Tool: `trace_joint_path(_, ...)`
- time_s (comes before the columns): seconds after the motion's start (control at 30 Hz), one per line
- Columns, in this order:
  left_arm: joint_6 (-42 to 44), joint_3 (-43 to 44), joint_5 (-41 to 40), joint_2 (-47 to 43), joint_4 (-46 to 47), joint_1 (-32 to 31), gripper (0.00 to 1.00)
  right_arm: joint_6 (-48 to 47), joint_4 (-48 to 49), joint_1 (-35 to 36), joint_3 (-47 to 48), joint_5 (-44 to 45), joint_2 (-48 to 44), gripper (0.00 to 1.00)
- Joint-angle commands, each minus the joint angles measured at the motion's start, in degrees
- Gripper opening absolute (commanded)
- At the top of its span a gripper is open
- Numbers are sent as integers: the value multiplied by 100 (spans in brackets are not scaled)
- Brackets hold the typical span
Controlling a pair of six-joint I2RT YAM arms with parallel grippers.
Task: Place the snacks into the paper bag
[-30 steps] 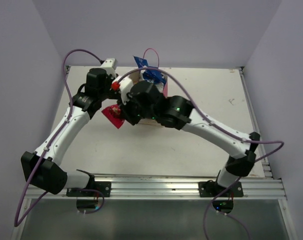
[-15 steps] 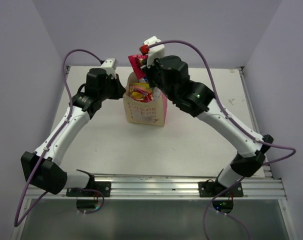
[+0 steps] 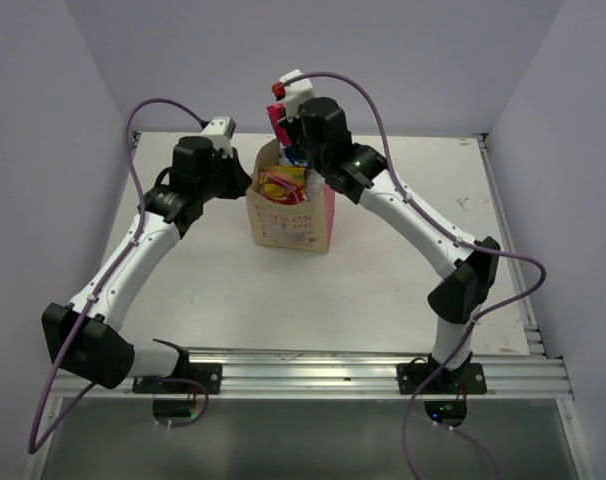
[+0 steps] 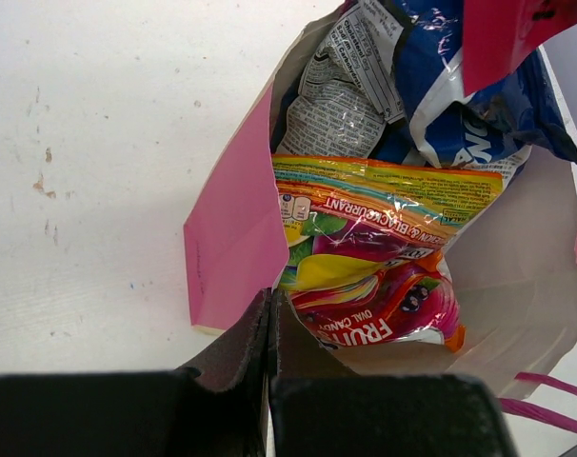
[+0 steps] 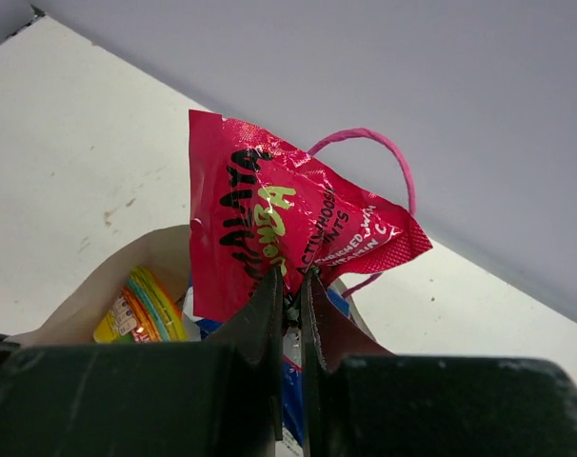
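Note:
The paper bag [image 3: 291,222] stands upright at the middle back of the table, mouth open. Inside it, in the left wrist view, lie the blue-white bag [image 4: 465,90] and the orange, yellow and red packet [image 4: 388,303]. My left gripper [image 3: 246,186] is shut on the bag's left rim [image 4: 233,243], beside its pink side fold. My right gripper [image 3: 286,143] is shut on the small pink-red sachet [image 5: 260,219] and holds it above the bag's open mouth; the sachet also shows in the top view [image 3: 277,122].
A pink cord handle [image 5: 388,145] loops up behind the sachet. The back wall is close behind the bag. White table [image 3: 403,270] lies to the right and in front of the bag.
A second ago my right gripper was beside the bag's left front with the sachet. It has swung back over the bag's mouth. The left arm has stayed still.

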Motion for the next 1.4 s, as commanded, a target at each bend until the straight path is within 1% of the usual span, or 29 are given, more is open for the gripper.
trace_joint_path(0.0, -49, -96, 162, -101, -128, 46, 0, 147, -338, 18, -338, -518, -278, 0)
trace_joint_path(0.2, -41, -114, 171, -127, -75, 46, 0, 639, -1146, 26, -1024, -1361, -533, 0)
trace_joint_path(0.27, -49, -140, 180, -154, -67, 46, 0, 684, -1279, 26, -1332, -1458, -612, 0)
trace_joint_path(0.4, -49, -167, 206, -198, -58, 46, 0, 675, -1595, 26, -1378, -1547, -437, 0)
trace_joint_path(0.53, -41, -175, 206, -250, -84, 46, 0, 693, -1693, 26, -1071, -1705, 71, 0)
trace_joint_path(0.63, -14, -175, 163, -312, -128, 46, 0, 754, -1780, 27, -544, -1775, 414, 0)
trace_joint_path(0.67, -5, -193, 136, -338, -137, 46, 0, 746, -1963, 26, -125, -1810, 720, 0)
trace_joint_path(0.73, 3, -202, 110, -382, -146, 46, 0, 719, -2184, 26, 360, -1784, 1029, 0)
trace_joint_path(0.77, 3, -210, 110, -391, -154, 46, 0, 710, -2368, 26, 798, -1784, 1257, 0)
trace_joint_path(0.83, -5, -211, 101, -417, -163, 46, 0, 710, -2440, 26, 1100, -1749, 1356, 0)
trace_joint_path(0.93, -23, -211, 83, -409, -137, 46, 0, 702, -2413, 26, 1390, -1609, 1277, 2)
trace_joint_path(1.07, -67, -211, 110, -374, -84, 46, 0, 518, -2597, 18, 1496, -1380, 1093, 4)
trace_joint_path(1.2, -120, -211, 180, -312, -14, 46, 0, 490, -2748, 18, 1286, -1327, 830, 5)
trace_joint_path(1.3, -102, -167, 162, -295, -40, 46, 0, 657, -2616, 26, 1110, -1362, 531, 6)
trace_joint_path(1.37, -93, -158, 127, -286, -31, 46, 0, 763, -2449, 18, 1101, -1362, 223, 9)
